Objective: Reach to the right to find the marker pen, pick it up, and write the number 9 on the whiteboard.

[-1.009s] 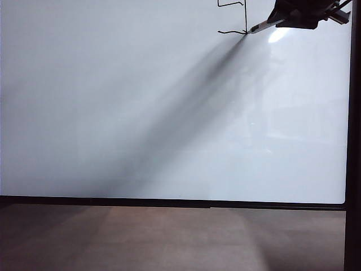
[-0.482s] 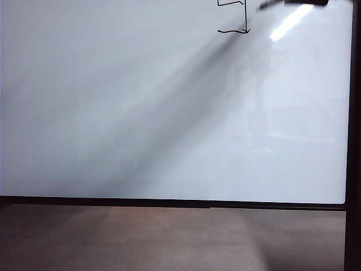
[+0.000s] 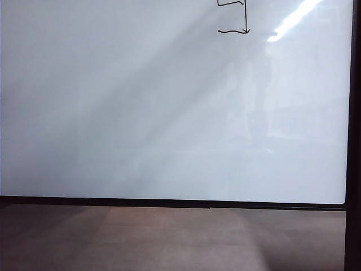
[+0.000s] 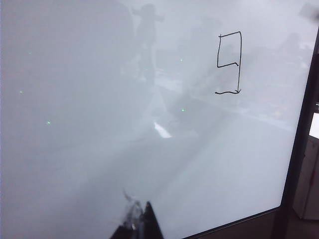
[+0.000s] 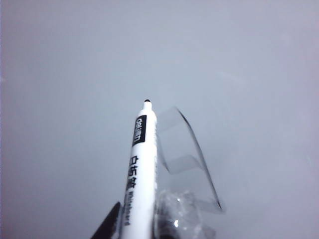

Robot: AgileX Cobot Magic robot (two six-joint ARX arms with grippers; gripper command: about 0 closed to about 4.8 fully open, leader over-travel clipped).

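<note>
— Drawn already? Looks so: number 9 standing complete on the whiteboard, boxy loop, straight stem, short wavy stroke at the foot. Only stem, foot and bottom of the loop showing in the exterior view, cut off by the upper edge, toward the right side of the board.

— And the marker pen?

— Clamped in the right gripper, jaws closed on the white barrel, black tip bare and pointing away over plain white surface. No contact with the board visible in the right wrist view, though hard to judge. Out of sight in the exterior view altogether.

— Left gripper?

— Only dark tips at the rim of the left wrist view, low over the board and well apart from the figure. Apparently pressed together, nothing between them. No part in the writing, by the look of it.

— So what remains?

— Little, judging from the figure: finding, lifting and writing all apparently done. Perhaps only parking the pen somewhere, if wanted at all. No stray marks or smears visible near the digit.
</note>
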